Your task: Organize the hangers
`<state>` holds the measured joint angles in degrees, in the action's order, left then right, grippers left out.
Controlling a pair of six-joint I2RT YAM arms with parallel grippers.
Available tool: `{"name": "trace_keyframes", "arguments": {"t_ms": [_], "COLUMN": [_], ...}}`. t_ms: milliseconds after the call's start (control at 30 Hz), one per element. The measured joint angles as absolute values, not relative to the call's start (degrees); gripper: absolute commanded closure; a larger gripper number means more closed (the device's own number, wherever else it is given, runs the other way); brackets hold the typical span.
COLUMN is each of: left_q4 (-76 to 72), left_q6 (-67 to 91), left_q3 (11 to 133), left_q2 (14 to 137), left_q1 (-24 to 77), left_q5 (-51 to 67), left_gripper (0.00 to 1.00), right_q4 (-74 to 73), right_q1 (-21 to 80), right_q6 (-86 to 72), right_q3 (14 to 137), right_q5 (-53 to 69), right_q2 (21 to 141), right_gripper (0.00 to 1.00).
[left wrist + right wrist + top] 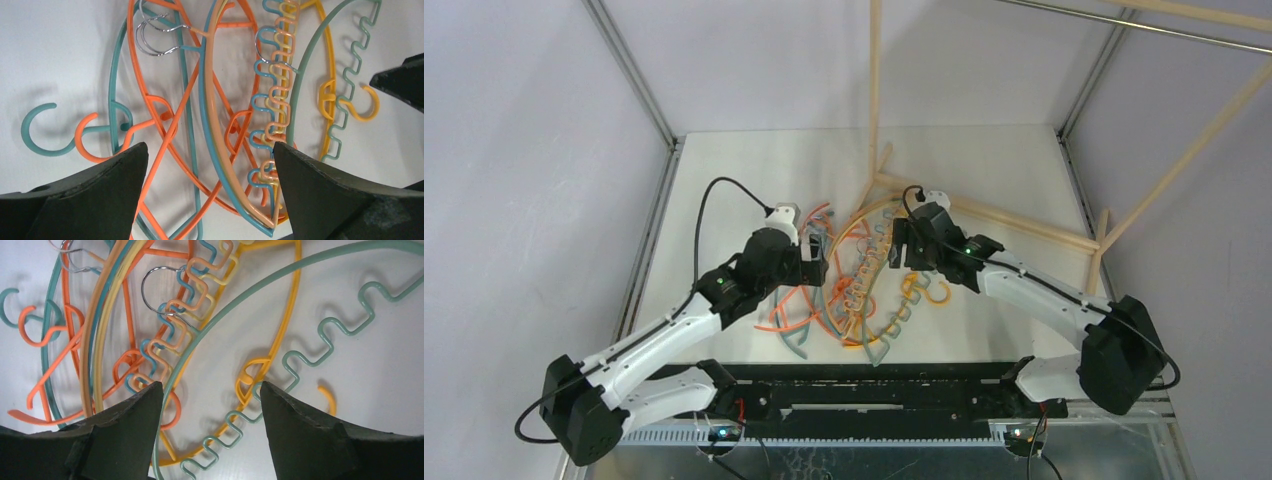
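The hangers (856, 290) lie in a tangled pile at the table's middle, in orange, teal, peach, yellow and sage green. My left gripper (820, 268) hovers open over the pile's left side. In its wrist view the gripper (210, 150) straddles an orange hanger (150, 100) and a stacked teal and peach arc (215, 125) without touching them. My right gripper (903, 246) hangs open over the pile's right side. In its own view the gripper (210, 387) stands wide above a yellow hanger (287, 325) and a sage green wavy bar (327, 337).
Pale wooden rack poles (874, 90) rise behind the pile, and another pole (1014, 220) lies across the table to the right. Bare metal hooks (150, 37) sit among the hangers. The arms' base rail (874, 395) runs along the near edge.
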<state>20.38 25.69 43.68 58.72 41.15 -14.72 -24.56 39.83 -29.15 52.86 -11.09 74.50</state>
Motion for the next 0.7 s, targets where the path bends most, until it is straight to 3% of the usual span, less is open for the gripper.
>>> {"name": "trace_keyframes", "arguments": {"t_ms": [400,500,700], "left_q4": [20.25,20.23,20.38], "left_q6": [27.62,28.05,28.08], "left_q3": [38.33,38.13,38.13], "left_q2": [51.51,50.35,49.74], "left_q1": [41.15,41.15,41.15], "left_q5": [-14.55,-14.52,-14.39], "left_gripper": [0.00,0.00,0.00], "right_q4": [-27.14,-27.46,-29.15], "right_q1": [33.71,33.30,34.74], "right_q6": [-51.27,-53.45,-51.11], "right_q3": [55.99,59.48,66.61], "right_q5": [-12.93,-12.97,-12.99], "right_q2": [86.72,90.72,93.36], "right_gripper": [0.41,0.51,0.57]}}
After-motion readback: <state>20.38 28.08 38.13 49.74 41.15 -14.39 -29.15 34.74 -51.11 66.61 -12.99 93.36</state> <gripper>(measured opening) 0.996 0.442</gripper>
